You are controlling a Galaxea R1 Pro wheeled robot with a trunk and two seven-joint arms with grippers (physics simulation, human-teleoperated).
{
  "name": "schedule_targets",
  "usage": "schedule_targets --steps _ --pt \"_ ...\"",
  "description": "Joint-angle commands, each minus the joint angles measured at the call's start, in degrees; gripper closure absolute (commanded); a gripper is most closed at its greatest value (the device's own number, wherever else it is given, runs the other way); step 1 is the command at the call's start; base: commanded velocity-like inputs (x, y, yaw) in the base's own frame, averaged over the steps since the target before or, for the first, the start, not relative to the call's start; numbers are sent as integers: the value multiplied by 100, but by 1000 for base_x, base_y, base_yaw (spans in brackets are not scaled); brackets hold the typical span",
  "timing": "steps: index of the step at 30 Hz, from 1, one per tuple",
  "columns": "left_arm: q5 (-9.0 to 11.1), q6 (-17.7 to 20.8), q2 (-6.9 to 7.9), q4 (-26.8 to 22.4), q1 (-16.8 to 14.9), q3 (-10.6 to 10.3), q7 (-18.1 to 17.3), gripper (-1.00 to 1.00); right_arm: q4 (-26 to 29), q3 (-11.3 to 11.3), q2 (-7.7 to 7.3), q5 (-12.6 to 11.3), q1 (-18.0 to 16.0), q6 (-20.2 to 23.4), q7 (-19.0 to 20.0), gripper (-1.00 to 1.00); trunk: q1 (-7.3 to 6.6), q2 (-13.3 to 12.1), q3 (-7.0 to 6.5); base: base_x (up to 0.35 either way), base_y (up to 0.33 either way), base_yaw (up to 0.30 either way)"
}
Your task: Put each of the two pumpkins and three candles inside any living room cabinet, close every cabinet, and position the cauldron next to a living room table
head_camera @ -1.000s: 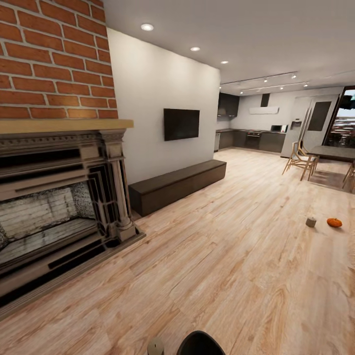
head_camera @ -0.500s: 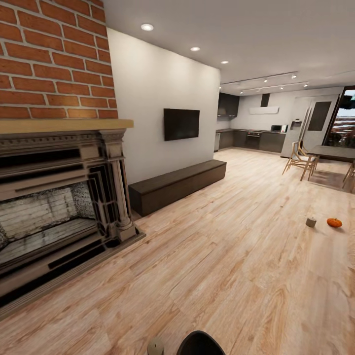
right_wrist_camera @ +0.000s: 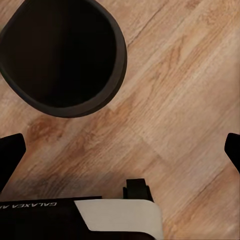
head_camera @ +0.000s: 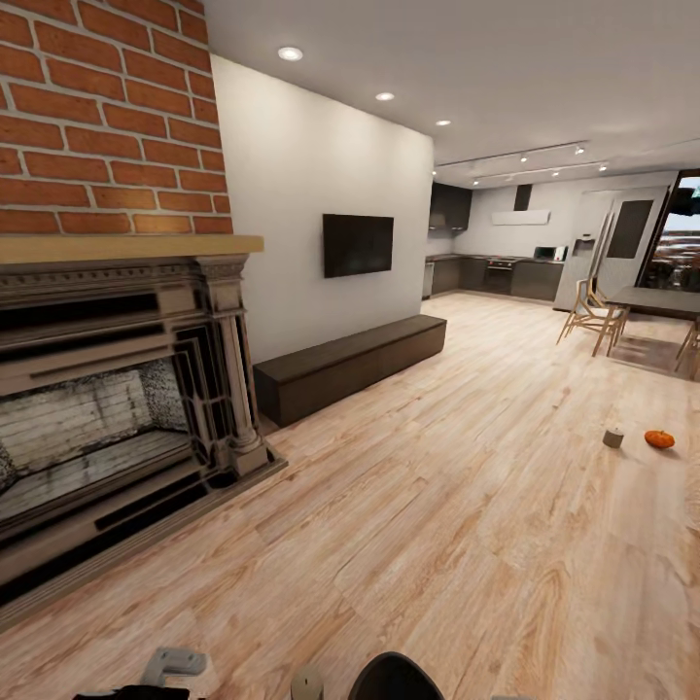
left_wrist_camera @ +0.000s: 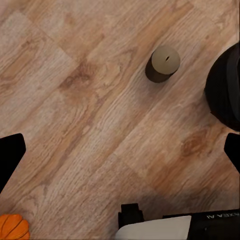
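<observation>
Pale wood-plank flooring (head_camera: 467,525) runs from a brick fireplace (head_camera: 107,389) at the near left back to a dark grey kitchen. Along the white wall, under a wall-mounted TV (head_camera: 358,245), stands the long dark brown cabinet (head_camera: 350,366), its fronts all shut. Far right on the floor, 1 orange pumpkin (head_camera: 659,439) lies just beside a squat grey-beige candle (head_camera: 613,437), short of the dining table (head_camera: 661,301) and its wooden chairs.

At the robot's feet, the black cauldron (head_camera: 394,678) stands upright with its mouth open, and a 2nd candle (head_camera: 307,682) stands just beside it, apart from it. A 2nd pumpkin (left_wrist_camera: 14,227) lies close by on the planks.

Both the left gripper (left_wrist_camera: 120,150) and the right gripper (right_wrist_camera: 120,150) hang over the floor with fingers spread wide, holding nothing; the right one hovers near the cauldron's rim.
</observation>
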State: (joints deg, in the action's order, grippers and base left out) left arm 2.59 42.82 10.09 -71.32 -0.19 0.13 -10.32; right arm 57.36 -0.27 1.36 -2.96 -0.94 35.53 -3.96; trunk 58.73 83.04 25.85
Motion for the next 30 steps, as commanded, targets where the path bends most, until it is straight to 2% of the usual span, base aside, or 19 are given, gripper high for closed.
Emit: schedule_targets --steps 1,5,7,8,11,15,18,22,30 --pt "19 55 -64 -44 -25 -9 -3 -100 -2 -5 3 -35 -2 34 -34 -100 0 4 6 0 0 0" --pt "12 189 -348 -67 -116 -27 11 -100 -34 -2 11 -51 -7 48 -36 -100 0 4 6 0 0 0" --pt "-3 220 -521 1 -289 -38 39 -100 -47 -1 15 -52 -25 48 -41 -100 0 4 6 0 0 0" --pt "-7 223 -557 51 -334 -40 45 -100 -51 0 16 -51 -36 47 -42 -100 0 4 6 0 0 0" --pt "-30 230 -732 569 -696 -49 61 -100 -75 0 14 -49 -76 7 -43 -100 0 4 6 0 0 0" --pt "-56 192 -1060 1414 -1120 -155 99 -100 -198 -5 19 -52 -97 -122 -64 -100 0 4 6 0 0 0" --pt "-66 154 -1115 1713 -1278 -230 105 -100 -529 -7 17 -55 -200 -379 -117 -100 0 4 6 0 0 0" --pt "-72 123 -1183 1849 -1410 -269 108 -100 -1061 -2 14 -49 -369 -801 -166 -100 0 4 6 0 0 0" --pt "-69 -178 -1199 1877 -1483 -269 104 -100 -1150 48 13 -8 -406 -923 -170 -100 0 4 6 0 0 0"
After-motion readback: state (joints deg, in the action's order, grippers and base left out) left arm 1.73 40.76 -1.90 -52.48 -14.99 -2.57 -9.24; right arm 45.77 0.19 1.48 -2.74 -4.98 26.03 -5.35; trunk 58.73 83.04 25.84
